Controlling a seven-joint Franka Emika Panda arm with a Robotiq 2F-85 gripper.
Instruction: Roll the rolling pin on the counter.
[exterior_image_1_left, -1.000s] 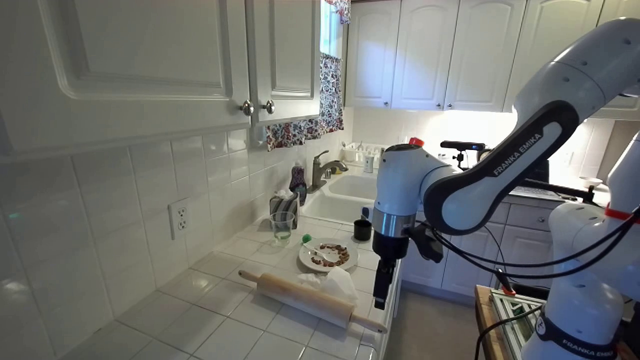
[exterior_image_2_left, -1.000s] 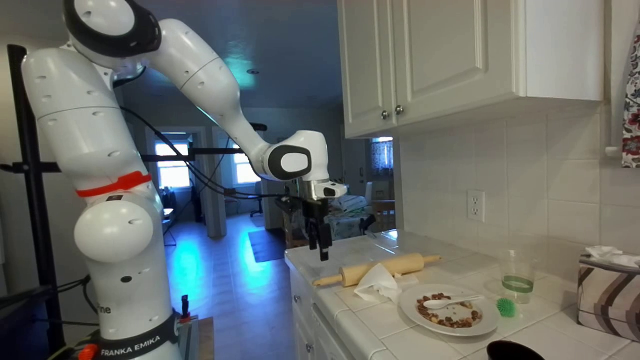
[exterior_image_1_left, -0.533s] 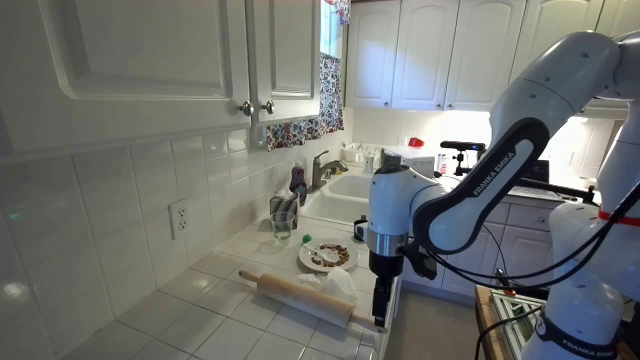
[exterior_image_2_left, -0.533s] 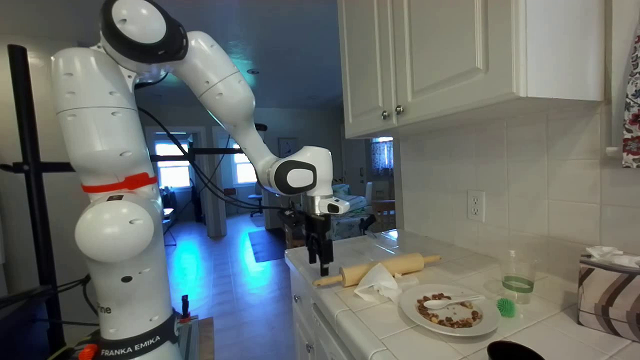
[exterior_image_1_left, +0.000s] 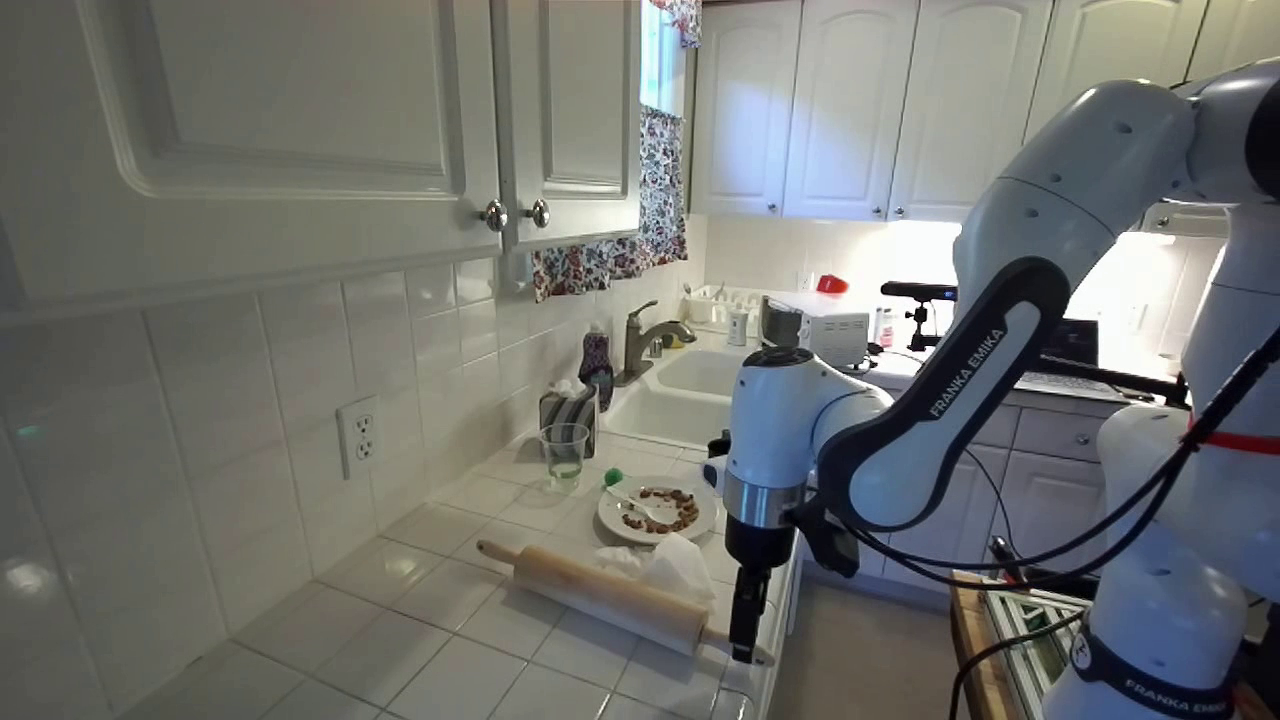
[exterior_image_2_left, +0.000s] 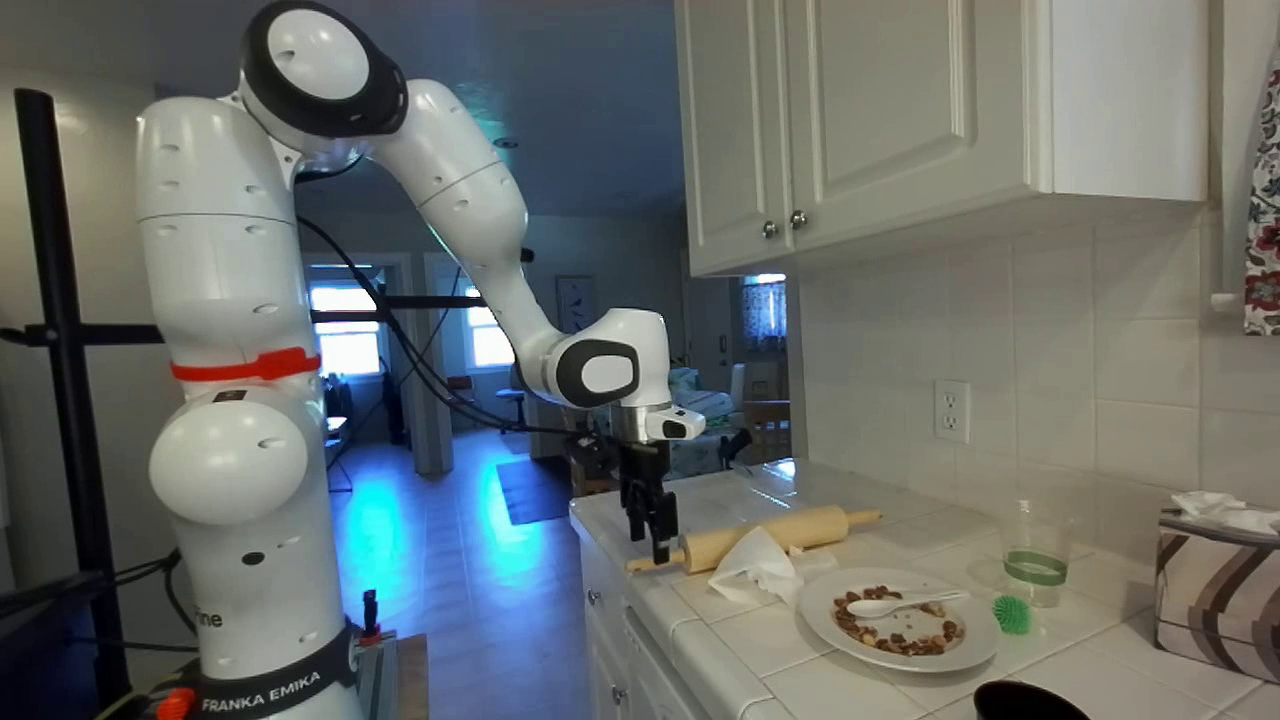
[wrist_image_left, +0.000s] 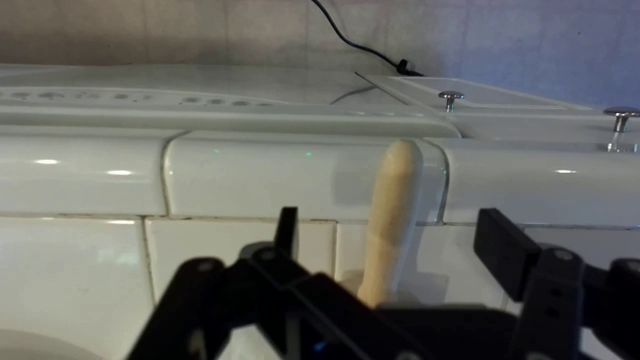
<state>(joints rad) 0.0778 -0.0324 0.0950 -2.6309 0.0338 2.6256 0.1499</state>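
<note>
The light-tan wooden rolling pin (exterior_image_1_left: 610, 598) lies on the white tiled counter (exterior_image_1_left: 460, 660) in both exterior views (exterior_image_2_left: 815, 524). One handle end reaches the counter's front edge. My gripper (exterior_image_1_left: 744, 645) points down over that handle, which it partly hides; it is also there in an exterior view (exterior_image_2_left: 650, 545). In the wrist view the gripper (wrist_image_left: 390, 215) is open, its black fingers apart on either side of the handle (wrist_image_left: 392, 200). A gap shows between the handle and each finger. The pin's body is hidden behind the gripper in the wrist view.
A crumpled white tissue (exterior_image_2_left: 752, 568) lies against the pin. Beside it is a plate (exterior_image_2_left: 815, 612) with brown bits and a spoon. A clear cup (exterior_image_1_left: 565, 462), a green ball (exterior_image_2_left: 1011, 615), a tissue box (exterior_image_1_left: 570, 420) and a black cup (exterior_image_2_left: 1025, 702) stand farther along.
My gripper has come down from above the counter to the handle's height and shifted slightly toward the pin's body. The rolling pin has not moved.
</note>
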